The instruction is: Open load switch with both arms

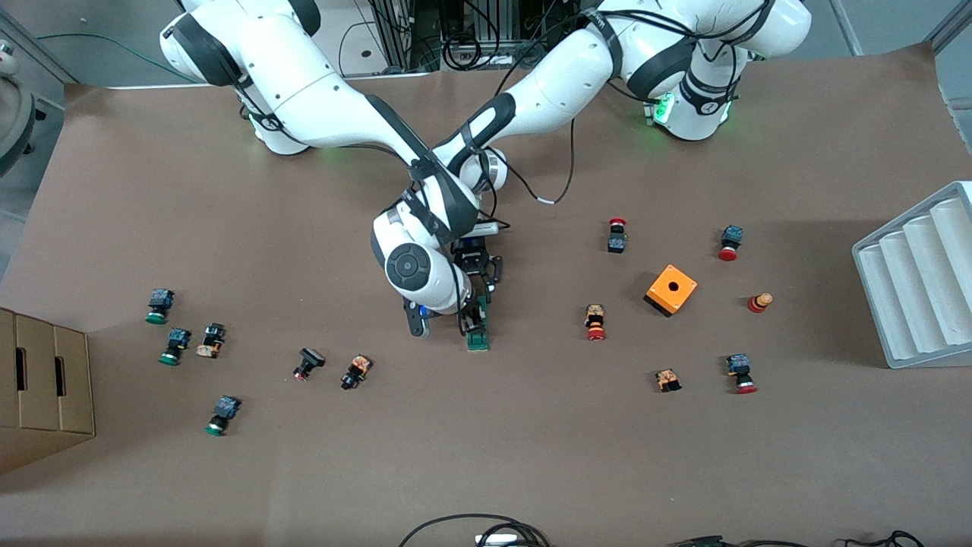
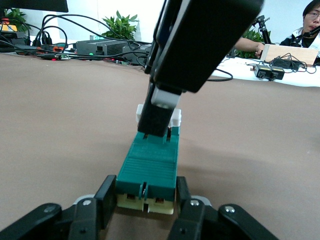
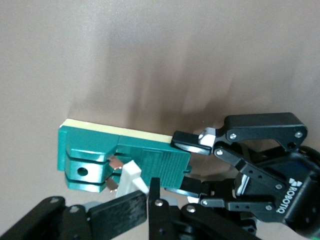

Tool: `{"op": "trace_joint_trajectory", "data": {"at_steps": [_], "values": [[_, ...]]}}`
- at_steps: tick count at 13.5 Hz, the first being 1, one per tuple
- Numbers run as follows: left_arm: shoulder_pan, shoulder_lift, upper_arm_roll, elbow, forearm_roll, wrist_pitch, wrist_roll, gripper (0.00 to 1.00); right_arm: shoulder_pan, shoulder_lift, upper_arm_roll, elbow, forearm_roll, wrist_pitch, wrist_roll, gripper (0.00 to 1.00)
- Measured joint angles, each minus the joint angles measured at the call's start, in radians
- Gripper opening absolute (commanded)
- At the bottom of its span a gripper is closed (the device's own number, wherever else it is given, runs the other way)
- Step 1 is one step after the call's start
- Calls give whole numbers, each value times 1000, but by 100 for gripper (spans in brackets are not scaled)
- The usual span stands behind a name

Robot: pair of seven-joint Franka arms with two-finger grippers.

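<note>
The load switch (image 1: 478,339) is a narrow dark-green block lying on the brown table, about midway between the two arms' ends. My left gripper (image 2: 145,199) is shut on one end of it, a finger flat against each side. That grip also shows in the right wrist view, where the left gripper (image 3: 187,163) clamps the ribbed end of the load switch (image 3: 100,150). The right gripper (image 3: 148,195) comes down from above and is shut on the white lever (image 3: 131,179). Both arms cross over the switch, and the right gripper (image 1: 474,313) hides most of it.
Small red- and green-capped push buttons (image 1: 595,322) lie scattered toward both ends of the table. An orange cube box (image 1: 670,289) sits toward the left arm's end, with a grey ribbed tray (image 1: 911,289) past it. A cardboard box (image 1: 42,380) stands at the right arm's end.
</note>
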Motion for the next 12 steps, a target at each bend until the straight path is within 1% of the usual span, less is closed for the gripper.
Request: {"op": "trace_joint_trajectory", "data": {"at_steps": [9,11,12], "values": [[0,0,0,0,-2,0,0,55,-1,-5,0,-4,0,9,-2,7],[0,0,0,0,-2,0,0,55,-5,-13,-1,-4,0,9,-2,15],[0,0,0,0,-2,0,0,55,-7,-16,-1,-4,0,9,-2,15]]}}
